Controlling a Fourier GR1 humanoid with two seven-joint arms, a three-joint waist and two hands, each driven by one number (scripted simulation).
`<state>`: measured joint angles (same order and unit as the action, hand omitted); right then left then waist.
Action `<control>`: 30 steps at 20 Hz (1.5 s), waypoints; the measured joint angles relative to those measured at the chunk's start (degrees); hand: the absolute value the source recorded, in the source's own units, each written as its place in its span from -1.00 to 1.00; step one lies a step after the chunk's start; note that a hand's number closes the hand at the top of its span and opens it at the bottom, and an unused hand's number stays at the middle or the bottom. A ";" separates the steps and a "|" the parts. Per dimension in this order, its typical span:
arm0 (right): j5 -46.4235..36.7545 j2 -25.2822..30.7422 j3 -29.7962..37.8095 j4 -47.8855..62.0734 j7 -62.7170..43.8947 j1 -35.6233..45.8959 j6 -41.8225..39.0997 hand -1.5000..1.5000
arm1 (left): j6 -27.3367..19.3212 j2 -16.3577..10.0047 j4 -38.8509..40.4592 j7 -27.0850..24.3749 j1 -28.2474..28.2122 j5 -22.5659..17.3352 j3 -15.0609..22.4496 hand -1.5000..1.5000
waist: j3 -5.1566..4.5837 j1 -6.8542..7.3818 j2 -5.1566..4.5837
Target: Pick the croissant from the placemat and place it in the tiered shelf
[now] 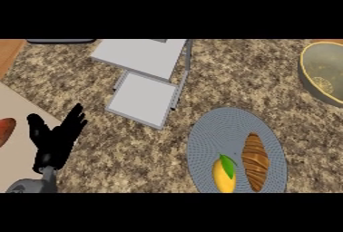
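The croissant (255,161) lies on the round grey placemat (214,131) at near right, just beside a yellow fruit (224,176). The left hand (57,138) rests released at near left, fingers straight. The tiered shelf (143,97) sits farther back on the tabletop (268,77).

The tiered shelf (144,56) is being cut off by the top edge, its upper tier only partly showing. The right edge is cutting a yellow-rimmed bowl (307,77). At the left edge a red-orange thing (5,131) is showing only a sliver, too little to name. The bottom edge is clipping the placemat (221,131), the yellow fruit (224,176) and the left forearm (30,186).
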<state>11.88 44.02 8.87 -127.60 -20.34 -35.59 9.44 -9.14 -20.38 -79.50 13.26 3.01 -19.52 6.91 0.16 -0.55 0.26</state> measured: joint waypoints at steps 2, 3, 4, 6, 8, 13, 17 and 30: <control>-3.09 0.66 -1.72 -2.21 -6.30 1.48 2.15 -1.00 | -0.05 0.38 -0.16 0.61 0.37 0.27 0.27 0.00 | -0.01 0.46 -0.08; -4.46 1.02 -2.46 -3.03 -9.59 2.72 3.14 -1.00 | 0.02 0.54 0.01 0.60 0.56 0.46 0.32 0.00 | 0.00 0.65 -0.13; -5.82 1.30 -3.24 -4.20 -13.00 3.88 4.03 -1.00 | -0.02 0.79 0.33 0.56 0.78 0.72 0.35 0.00 | 0.03 0.76 -0.13; -8.82 2.29 -5.28 -5.63 -20.19 7.09 5.91 -1.00 | 0.72 0.93 0.79 0.13 1.29 0.72 0.27 0.00 | 0.02 1.27 -0.24; -11.75 3.25 -7.56 -5.21 -26.03 10.46 6.54 -1.00 | 0.75 1.05 0.43 0.63 1.42 0.78 0.21 0.00 | -0.02 1.63 -0.32; -17.32 3.17 -15.06 -2.27 -37.48 20.84 6.14 -1.00 | 1.79 1.31 1.58 0.31 2.29 1.18 -0.21 0.00 | 0.05 2.08 -0.35; -21.44 1.05 -21.51 1.78 -40.10 26.87 4.52 -1.00 | 2.48 1.37 1.80 0.06 2.11 1.38 -0.74 0.00 | 0.11 1.92 -0.25; -35.17 -7.87 -31.98 9.70 -45.45 33.54 1.86 -1.00 | 2.89 1.74 1.35 0.83 1.04 1.96 -2.50 0.00 | 0.17 0.91 0.03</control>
<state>-23.29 36.15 -23.11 -117.89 -65.79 -2.05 11.31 -6.25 -18.64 -78.16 14.09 4.05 -17.56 4.41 0.33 0.36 0.29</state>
